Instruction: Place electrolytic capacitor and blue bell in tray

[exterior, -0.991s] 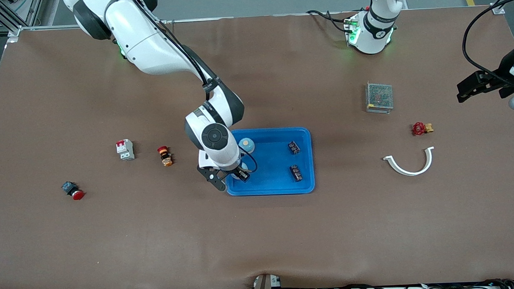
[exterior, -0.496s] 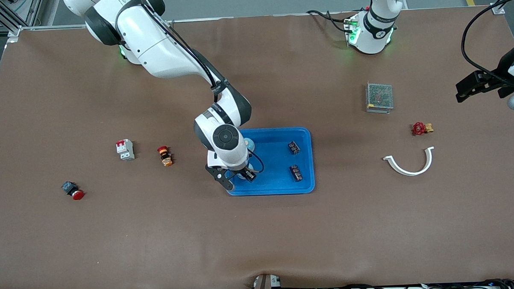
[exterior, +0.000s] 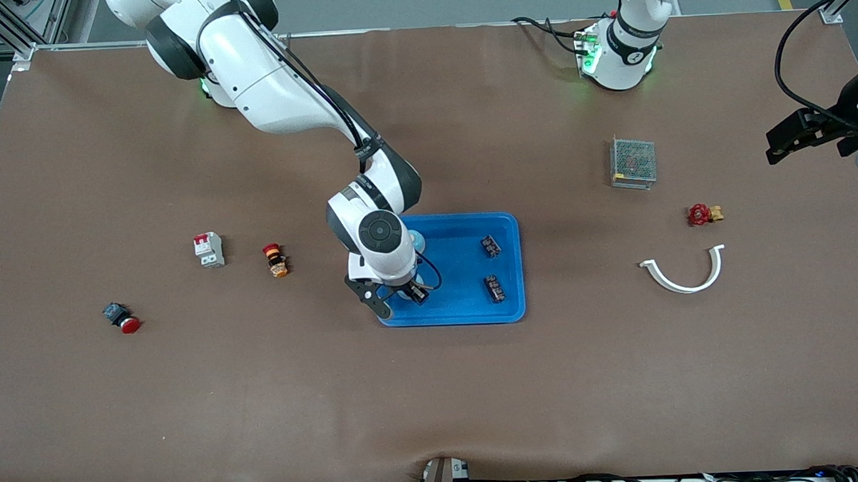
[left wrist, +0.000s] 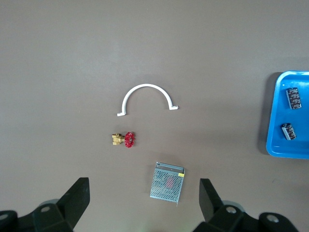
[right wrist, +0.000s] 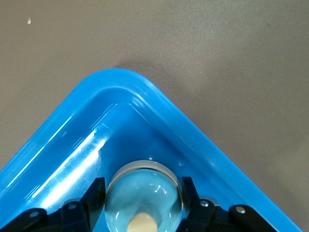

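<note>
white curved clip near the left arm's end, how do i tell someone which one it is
Start at the blue tray mid-table and move toward the left arm's end of the table. Nearer to the front camera than the metal mesh box and the small red valve lies the white curved clip. It alone is a thin white half-ring.

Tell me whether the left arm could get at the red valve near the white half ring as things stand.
Probably yes. The left gripper hangs open above the left arm's end of the table, and the red valve lies in the open between the white half ring and the mesh box, nothing touching or covering it.
</note>
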